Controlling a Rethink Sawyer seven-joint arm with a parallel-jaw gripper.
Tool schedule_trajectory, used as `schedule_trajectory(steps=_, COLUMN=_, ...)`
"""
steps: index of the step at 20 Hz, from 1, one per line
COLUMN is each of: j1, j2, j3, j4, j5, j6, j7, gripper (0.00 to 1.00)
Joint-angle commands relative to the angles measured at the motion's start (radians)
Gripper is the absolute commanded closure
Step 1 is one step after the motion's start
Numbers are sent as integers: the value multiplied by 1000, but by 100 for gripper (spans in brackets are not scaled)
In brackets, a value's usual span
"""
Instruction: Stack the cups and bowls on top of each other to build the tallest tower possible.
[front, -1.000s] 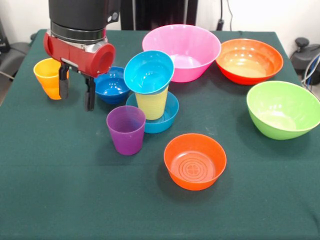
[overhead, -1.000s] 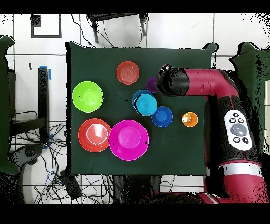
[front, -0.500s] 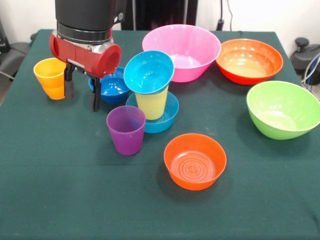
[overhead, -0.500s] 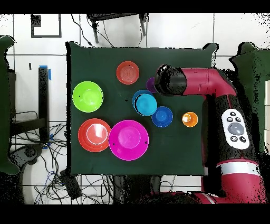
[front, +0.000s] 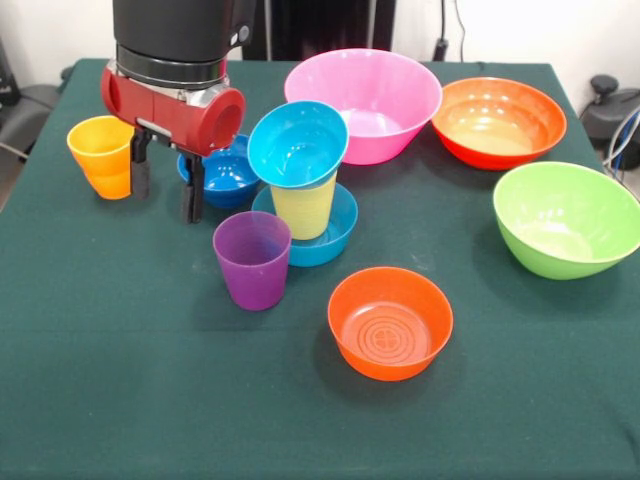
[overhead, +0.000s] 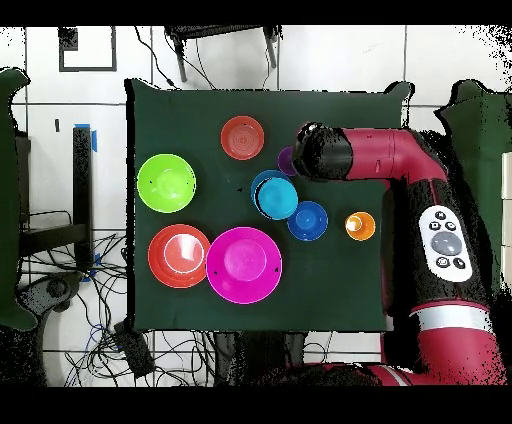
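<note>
Hanging open, gripper (front: 165, 185) sits between orange cup (front: 101, 155) and dark blue bowl (front: 222, 172).

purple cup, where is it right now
In the front view the purple cup stands upright on the table left of centre, just in front of the tower, with the small orange-red bowl to its right.

3 cups (front: 252, 259), 4 small bowls (front: 390, 322) and 3 large bowls (front: 566, 219) in view.

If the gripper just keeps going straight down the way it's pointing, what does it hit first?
Probably the green tablecloth. The open gripper points straight down, between the translucent orange plastic cup and the glossy dark blue small bowl. Depth is unclear, so one finger might clip that bowl's rim.
</note>
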Motion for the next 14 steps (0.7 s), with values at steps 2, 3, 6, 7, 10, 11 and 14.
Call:
schedule_trajectory(steps=2, j1=43, j2=71, j3=24, j4=-1, j5=-15, j6=53, j7=-101, gripper=0)
schedule_trajectory(steps=3, j1=42, j2=74, j3=25, j4=4, j5=-13, j6=46, j7=-97, gripper=0)
schedule_trajectory(steps=6, j1=34, j2=83, j3=37, j4=20, j5=11, j6=53, j7=-89, gripper=0)
schedule_trajectory(steps=7, j1=29, j2=87, j3=46, j4=25, j5=29, j6=76, j7=-93, gripper=0)
schedule_trajectory(steps=10, j1=36, j2=86, j3=46, j4=38, j5=45, j6=76, j7=-74, gripper=0)
schedule_trajectory(steps=11, j1=40, j2=84, j3=43, j4=43, j5=48, j6=74, j7=-67, gripper=0)
schedule_trajectory(steps=14, j1=49, j2=80, j3=39, j4=52, j5=62, j6=73, j7=-56, gripper=0)
